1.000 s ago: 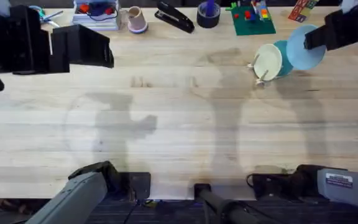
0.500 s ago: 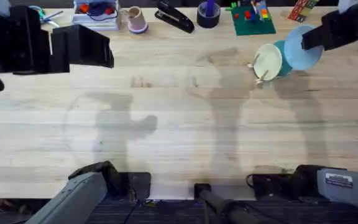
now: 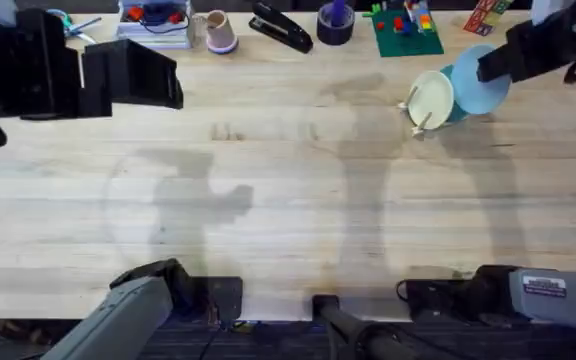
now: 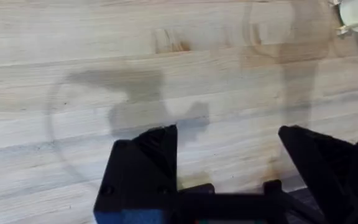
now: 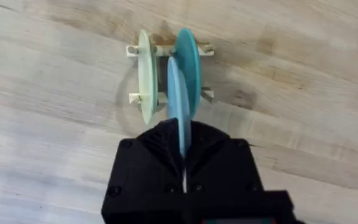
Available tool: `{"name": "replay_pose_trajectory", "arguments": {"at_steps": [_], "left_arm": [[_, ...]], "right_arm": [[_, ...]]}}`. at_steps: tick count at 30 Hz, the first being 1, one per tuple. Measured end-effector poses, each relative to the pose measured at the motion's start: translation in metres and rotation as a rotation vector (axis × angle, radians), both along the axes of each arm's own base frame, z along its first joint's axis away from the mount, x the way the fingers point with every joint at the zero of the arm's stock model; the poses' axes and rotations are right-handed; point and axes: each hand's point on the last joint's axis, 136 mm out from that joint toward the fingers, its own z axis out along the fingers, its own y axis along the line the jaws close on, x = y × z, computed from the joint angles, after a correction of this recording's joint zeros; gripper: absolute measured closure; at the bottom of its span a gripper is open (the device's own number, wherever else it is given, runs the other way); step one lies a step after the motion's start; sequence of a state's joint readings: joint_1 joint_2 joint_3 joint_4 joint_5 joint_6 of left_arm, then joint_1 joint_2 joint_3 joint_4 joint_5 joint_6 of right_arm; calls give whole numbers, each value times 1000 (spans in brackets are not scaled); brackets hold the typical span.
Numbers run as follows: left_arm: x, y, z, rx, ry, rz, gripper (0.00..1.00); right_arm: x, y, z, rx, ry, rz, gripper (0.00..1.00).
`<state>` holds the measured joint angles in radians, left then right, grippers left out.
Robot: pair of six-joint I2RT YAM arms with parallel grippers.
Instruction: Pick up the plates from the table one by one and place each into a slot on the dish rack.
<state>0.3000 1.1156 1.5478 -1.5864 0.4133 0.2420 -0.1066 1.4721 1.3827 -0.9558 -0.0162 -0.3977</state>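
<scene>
The small wooden dish rack (image 3: 416, 122) stands on the table (image 3: 288, 200) at the far right, with a cream plate (image 3: 431, 98) and a teal plate (image 3: 454, 84) upright in its slots. My right gripper (image 3: 495, 66) is shut on a pale blue plate (image 3: 480, 80), held on edge just over the rack beside the teal one. In the right wrist view the blue plate (image 5: 178, 106) runs edge-on from my right gripper (image 5: 182, 134) between the cream plate (image 5: 145, 78) and teal plate (image 5: 188, 62). My left gripper (image 4: 229, 146) hangs open over bare wood.
Along the back edge lie a black stapler (image 3: 281, 27), a dark tape roll (image 3: 335, 22), a green baseplate with bricks (image 3: 406, 30), a cup (image 3: 220, 32) and a clear tray (image 3: 155, 22). The left arm (image 3: 78, 75) looms dark at the upper left.
My right gripper has carried the pale blue plate a little left, closer in over the rack beside the teal plate. The left arm has not moved.
</scene>
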Motion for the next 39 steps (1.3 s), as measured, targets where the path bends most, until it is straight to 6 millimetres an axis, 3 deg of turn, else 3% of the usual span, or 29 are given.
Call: {"name": "replay_pose_trajectory", "arguments": {"at_steps": [39], "left_arm": [[0,0,0,0,0,0,7]], "right_arm": [[15,9,-31,8,67,24,972]]}}
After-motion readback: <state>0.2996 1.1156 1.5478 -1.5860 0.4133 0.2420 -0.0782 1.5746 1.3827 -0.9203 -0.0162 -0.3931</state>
